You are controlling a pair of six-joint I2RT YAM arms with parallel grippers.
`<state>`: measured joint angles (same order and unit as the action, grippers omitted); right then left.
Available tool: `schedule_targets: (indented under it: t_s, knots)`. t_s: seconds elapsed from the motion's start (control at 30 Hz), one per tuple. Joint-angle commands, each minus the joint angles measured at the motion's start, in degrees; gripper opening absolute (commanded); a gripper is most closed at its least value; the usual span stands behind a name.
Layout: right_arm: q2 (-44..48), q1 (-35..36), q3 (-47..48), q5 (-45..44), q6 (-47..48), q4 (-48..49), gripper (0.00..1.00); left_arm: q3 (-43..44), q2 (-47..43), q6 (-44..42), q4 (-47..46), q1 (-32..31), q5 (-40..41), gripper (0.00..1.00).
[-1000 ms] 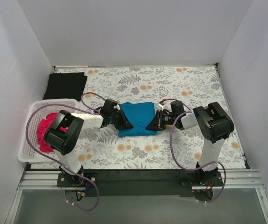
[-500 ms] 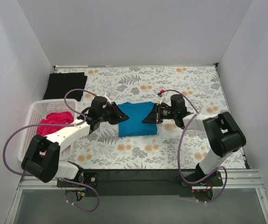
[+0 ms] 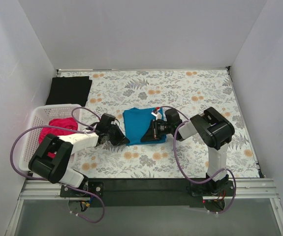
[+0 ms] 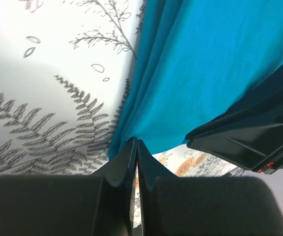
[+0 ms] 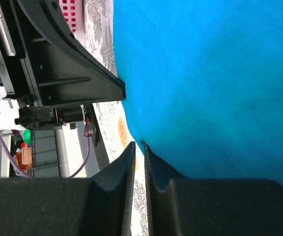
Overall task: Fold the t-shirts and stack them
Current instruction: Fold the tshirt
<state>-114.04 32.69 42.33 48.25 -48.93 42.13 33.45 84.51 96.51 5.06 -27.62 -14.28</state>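
both grippers pulled in from the shirt's flanks to its near hem since 0.5 s ago | left gripper (image 3: 126,142) clamped on near-left corner of teal shirt (image 3: 140,120) | right gripper (image 3: 143,138) pinching same hem just beside it | shirt mid-table, lying away from both pinches toward far wall | judged: fold runs away from bases

The teal t-shirt (image 3: 136,120) is matt cloth, the table covering (image 3: 180,88) smooth.
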Motion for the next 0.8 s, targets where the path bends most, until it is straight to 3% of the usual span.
schedule_targets:
  t_s: [0.0, 0.23, 0.47, 0.77]
  knots:
    - [2.58, -1.48, -1.46, -1.14, -0.91, 1.82, 0.18, -0.93, -3.65, 1.05, 2.24, 0.02, 3.3, 0.0]
    - [7.35, -7.72, 8.18, 2.37, -2.57, 0.5, 0.19, -0.14, -1.98, 0.08, 2.32, 0.02, 2.33, 0.0]
    - [-4.67, -14.22, 18.39, 1.24, -4.42, 0.5, 0.18, 0.03, -1.54, -0.27, 2.59, 0.02, 2.15, 0.0]
    - [-16.04, -19.32, 22.54, -1.75, -5.3, 0.41, 0.18, 0.65, -0.93, -0.44, 2.85, 0.02, 2.24, 0.0]
